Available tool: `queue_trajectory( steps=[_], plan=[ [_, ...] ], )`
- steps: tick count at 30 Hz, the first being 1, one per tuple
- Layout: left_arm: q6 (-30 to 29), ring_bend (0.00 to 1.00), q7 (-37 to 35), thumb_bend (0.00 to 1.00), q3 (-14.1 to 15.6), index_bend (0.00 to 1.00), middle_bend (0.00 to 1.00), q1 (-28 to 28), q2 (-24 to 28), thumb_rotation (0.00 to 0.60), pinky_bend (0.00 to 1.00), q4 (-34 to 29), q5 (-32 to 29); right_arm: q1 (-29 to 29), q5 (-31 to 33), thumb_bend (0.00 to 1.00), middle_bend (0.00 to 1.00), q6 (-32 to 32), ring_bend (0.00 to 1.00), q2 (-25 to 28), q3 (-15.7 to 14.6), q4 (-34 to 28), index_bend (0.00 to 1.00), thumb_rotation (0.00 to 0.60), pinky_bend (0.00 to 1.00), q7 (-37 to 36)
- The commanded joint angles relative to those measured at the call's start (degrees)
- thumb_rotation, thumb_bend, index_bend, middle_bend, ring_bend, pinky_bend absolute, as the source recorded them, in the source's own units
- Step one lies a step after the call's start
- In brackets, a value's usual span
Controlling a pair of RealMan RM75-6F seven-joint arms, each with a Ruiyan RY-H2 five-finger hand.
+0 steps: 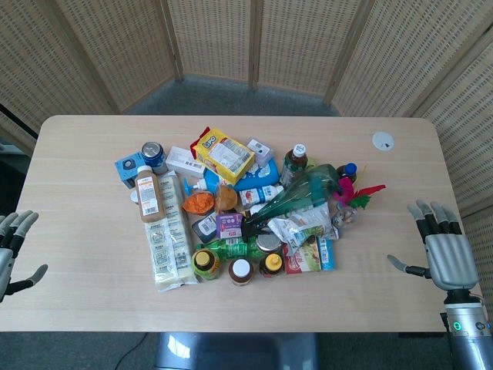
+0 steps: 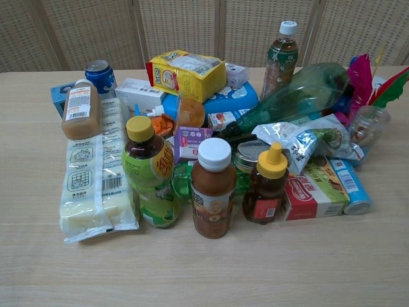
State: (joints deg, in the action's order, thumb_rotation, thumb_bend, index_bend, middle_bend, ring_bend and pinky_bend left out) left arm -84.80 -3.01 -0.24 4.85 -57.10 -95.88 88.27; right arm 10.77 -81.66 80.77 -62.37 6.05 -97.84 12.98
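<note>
My left hand hovers at the table's left edge, fingers spread, holding nothing. At the right edge my right hand is likewise spread and empty. Between them lies a heap of groceries. At its front stand a yellow-capped green drink bottle, a white-capped brown bottle and a honey bottle. A long pale noodle pack lies at the left with a tan drink bottle on it. A yellow box, a blue can and a green plastic bottle are behind. Neither hand shows in the chest view.
A wooden table carries the heap, with woven screens behind. A white round disc sits at the far right. Pink and green feathers and a red box mark the heap's right side.
</note>
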Motion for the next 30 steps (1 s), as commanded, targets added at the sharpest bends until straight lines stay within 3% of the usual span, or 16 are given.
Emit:
queue_trajectory(
  steps=[1, 11, 20, 30],
  plan=[
    [0.44, 0.0, -0.33, 0.3, 0.1, 0.01, 0.0, 0.12, -0.19, 0.6, 0.0, 0.32, -0.03, 0.13, 0.14, 0.18, 0.03, -0.08, 0.0, 0.16, 0.18, -0.44, 0.03, 0.343, 0.0, 0.38],
    [4.19, 0.0, -0.83, 0.31, -0.17, 0.01, 0.0, 2.63, -0.65, 0.6, 0.0, 2.94, 0.35, -0.23, 0.39, 0.18, 0.03, 0.23, 0.0, 0.24, 0.16, -0.58, 0.03, 0.343, 0.0, 0.38],
    [16.25, 0.0, 4.41, 0.31, -2.08, 0.0, 0.0, 11.16, -1.07, 0.6, 0.0, 8.53, -1.07, -0.9, 1.17, 0.18, 0.03, 0.89, 0.0, 1.37, 0.4, -1.09, 0.03, 0.346, 0.0, 0.61],
    [26.85, 0.0, 15.0, 0.31, -6.1, 0.0, 0.0, 20.94, -11.91, 0.6, 0.0, 17.05, -6.99, -2.59, 2.41, 0.18, 0.03, 2.2, 0.0, 3.14, 0.33, -0.99, 0.03, 0.343, 0.0, -0.09]
  ],
)
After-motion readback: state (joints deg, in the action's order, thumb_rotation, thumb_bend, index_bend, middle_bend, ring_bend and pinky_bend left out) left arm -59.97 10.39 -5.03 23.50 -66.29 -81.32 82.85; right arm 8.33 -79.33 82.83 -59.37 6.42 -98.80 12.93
